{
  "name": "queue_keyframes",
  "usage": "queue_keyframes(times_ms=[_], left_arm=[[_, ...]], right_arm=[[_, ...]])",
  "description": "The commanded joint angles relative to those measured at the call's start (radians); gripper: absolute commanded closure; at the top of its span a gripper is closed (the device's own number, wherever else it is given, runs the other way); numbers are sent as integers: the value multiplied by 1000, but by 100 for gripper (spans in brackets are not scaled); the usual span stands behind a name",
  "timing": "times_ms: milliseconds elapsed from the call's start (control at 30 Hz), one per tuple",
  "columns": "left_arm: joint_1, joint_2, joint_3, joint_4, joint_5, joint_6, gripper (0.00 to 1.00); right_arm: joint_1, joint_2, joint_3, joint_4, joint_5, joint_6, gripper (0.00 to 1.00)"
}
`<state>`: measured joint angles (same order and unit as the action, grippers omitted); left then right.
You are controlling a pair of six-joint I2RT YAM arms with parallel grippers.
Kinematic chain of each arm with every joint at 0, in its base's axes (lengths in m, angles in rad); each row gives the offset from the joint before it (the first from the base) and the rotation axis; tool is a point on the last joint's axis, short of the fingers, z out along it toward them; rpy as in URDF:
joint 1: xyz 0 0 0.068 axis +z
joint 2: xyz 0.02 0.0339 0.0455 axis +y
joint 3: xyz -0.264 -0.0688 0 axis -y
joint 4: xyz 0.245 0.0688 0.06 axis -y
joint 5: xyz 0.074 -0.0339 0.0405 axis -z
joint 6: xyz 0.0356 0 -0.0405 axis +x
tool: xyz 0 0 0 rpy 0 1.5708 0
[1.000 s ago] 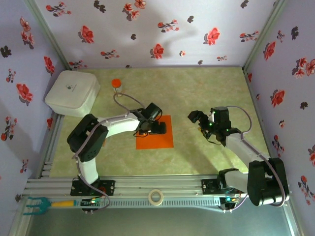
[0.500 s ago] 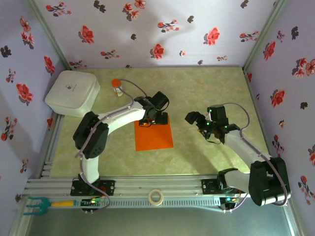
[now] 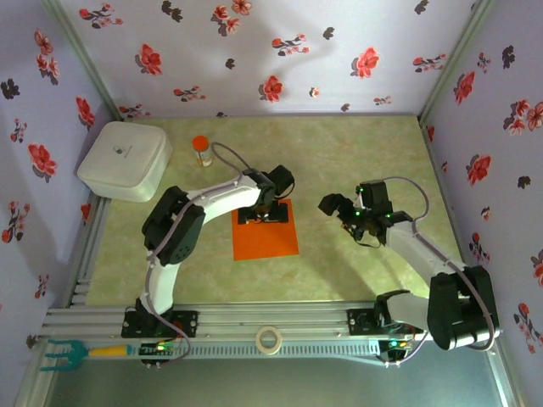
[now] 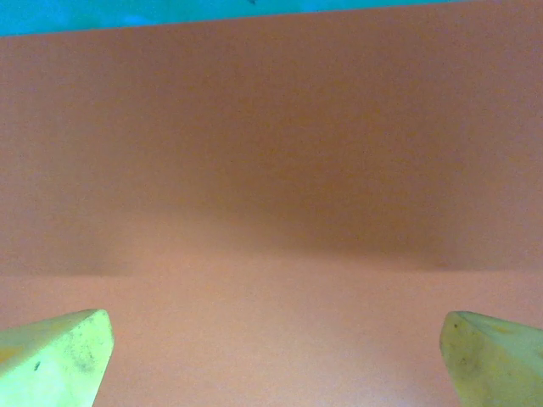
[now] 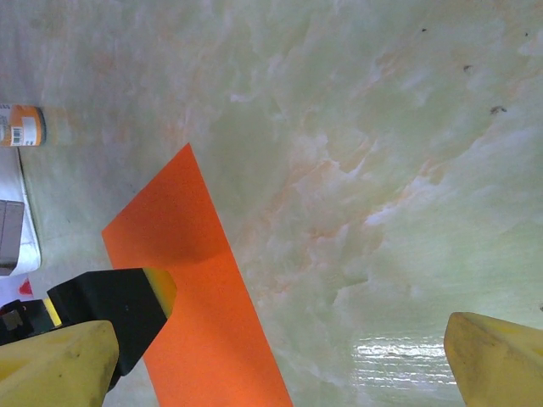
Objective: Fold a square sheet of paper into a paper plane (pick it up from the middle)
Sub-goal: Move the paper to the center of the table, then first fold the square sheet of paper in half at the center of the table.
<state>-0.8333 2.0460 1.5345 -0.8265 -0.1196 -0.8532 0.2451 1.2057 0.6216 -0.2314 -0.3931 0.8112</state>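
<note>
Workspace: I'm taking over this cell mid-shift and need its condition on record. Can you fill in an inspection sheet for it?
Surface: green marbled table, nothing spilled.
Job's things: square sheet of paper lies flat and unfolded mid-table.
Clutter: orange-capped bottle upright and white box at the far left; tape roll and teal-headed tool on the near frame.
Grippers: left gripper low over the sheet's far edge, jaws wide, holding nothing; right gripper over bare table right of the sheet, jaws wide, empty.
Cables: left arm's cable and right arm's cable loop free, off the paper.
Surroundings: floral walls on three sides.
</note>
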Motion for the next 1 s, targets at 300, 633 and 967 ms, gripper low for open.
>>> queue_keyframes(times_ms=[300, 633, 967], left_arm=[[-7, 71, 59, -63, -10, -76, 0], [-9, 113, 53, -57, 0, -76, 0], [-12, 132, 8, -13, 29, -79, 2]], right_arm=[[9, 15, 21, -25, -2, -21, 1], [8, 43, 26, -22, -3, -24, 1], [9, 58, 28, -17, -4, -24, 1]])
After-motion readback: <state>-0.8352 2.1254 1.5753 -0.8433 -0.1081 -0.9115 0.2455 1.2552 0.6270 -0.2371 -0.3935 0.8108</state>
